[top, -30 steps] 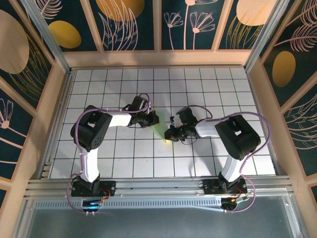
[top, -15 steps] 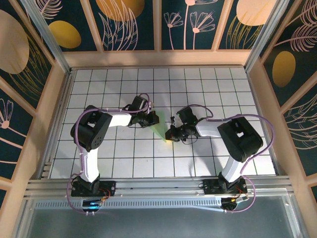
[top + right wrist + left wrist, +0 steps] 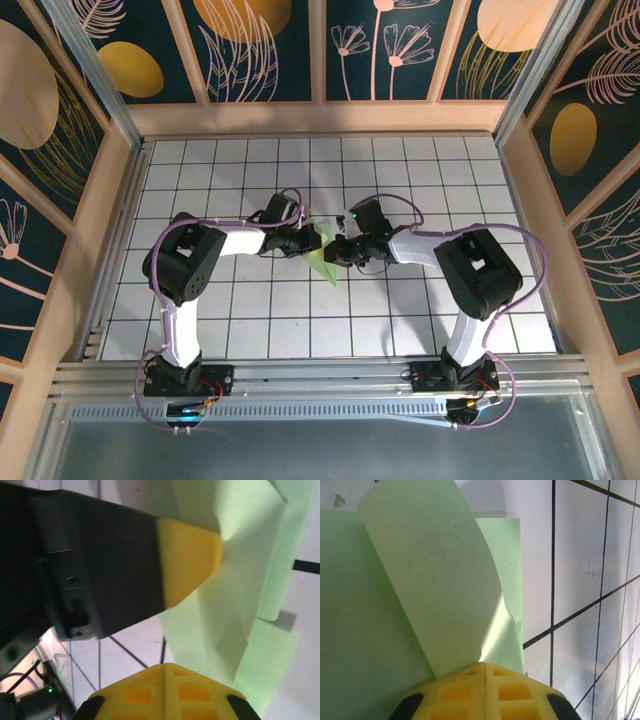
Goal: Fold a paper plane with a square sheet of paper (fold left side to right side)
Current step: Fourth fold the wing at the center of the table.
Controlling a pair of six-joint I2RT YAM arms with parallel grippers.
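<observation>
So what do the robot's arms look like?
The left arm and right arm each have white tube links, chunky black joints and a thin purple cable looping alongside. The left gripper and right gripper are black with yellow fingertips that have little square pockets.

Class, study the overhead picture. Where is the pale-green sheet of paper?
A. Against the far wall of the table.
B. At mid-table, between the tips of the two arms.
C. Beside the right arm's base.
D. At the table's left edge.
B: the pale-green sheet of paper sits in the middle of the white grid table, directly between the left pincer and the right pincer.
</observation>
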